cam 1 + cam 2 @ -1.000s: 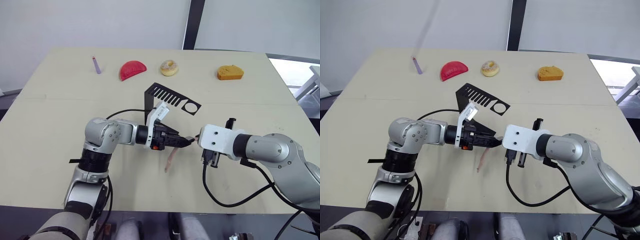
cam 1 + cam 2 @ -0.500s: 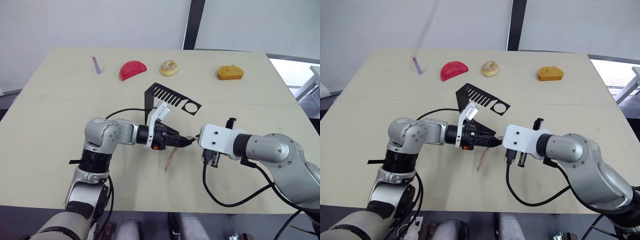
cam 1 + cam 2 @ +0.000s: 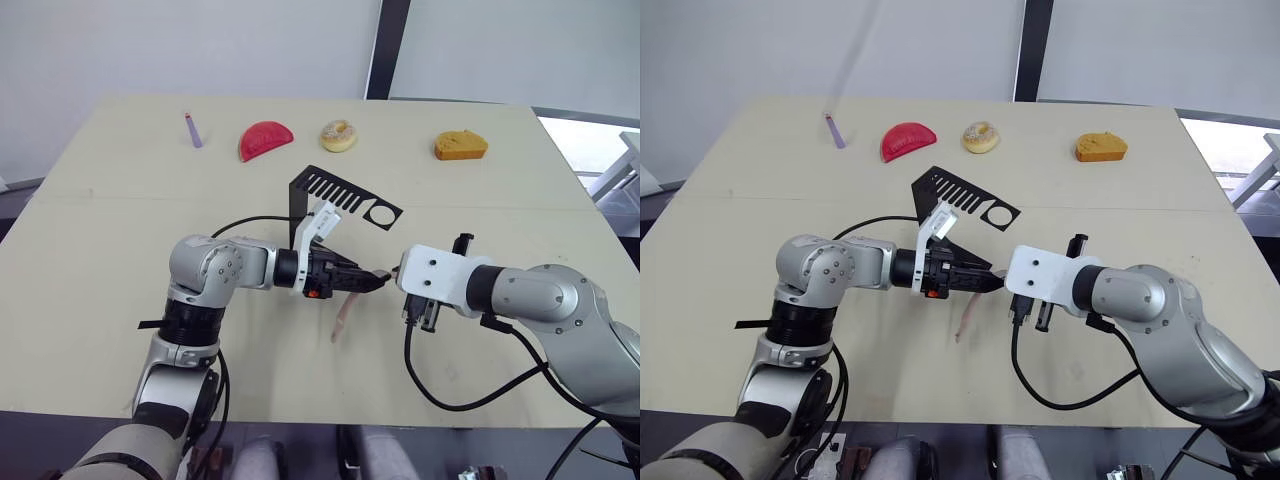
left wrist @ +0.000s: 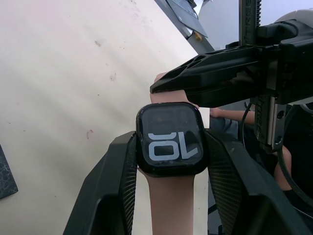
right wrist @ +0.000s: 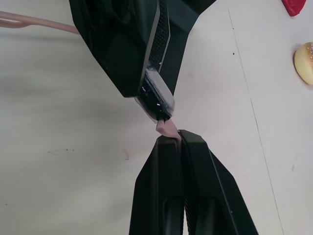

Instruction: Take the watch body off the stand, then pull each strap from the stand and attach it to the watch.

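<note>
Watch body (image 4: 170,139) clamped in my left gripper (image 3: 368,282); hanging strap (image 3: 342,319) has swung slightly.
My right gripper (image 5: 177,138) stays pinched on the second strap (image 5: 168,128), at the case edge, unseated, I judge.

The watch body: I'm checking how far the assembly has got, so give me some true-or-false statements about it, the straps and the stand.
1. The left gripper holds the watch body between its fingers. True.
2. The watch body sits on the stand. False: it is off the stand, held above the table.
3. One strap hangs down from the watch. True.
4. The right gripper is wide open. False: it is shut on the second strap, right at the watch's edge.
5. Straps hang in the stand's slots. False: the slots are bare.
</note>
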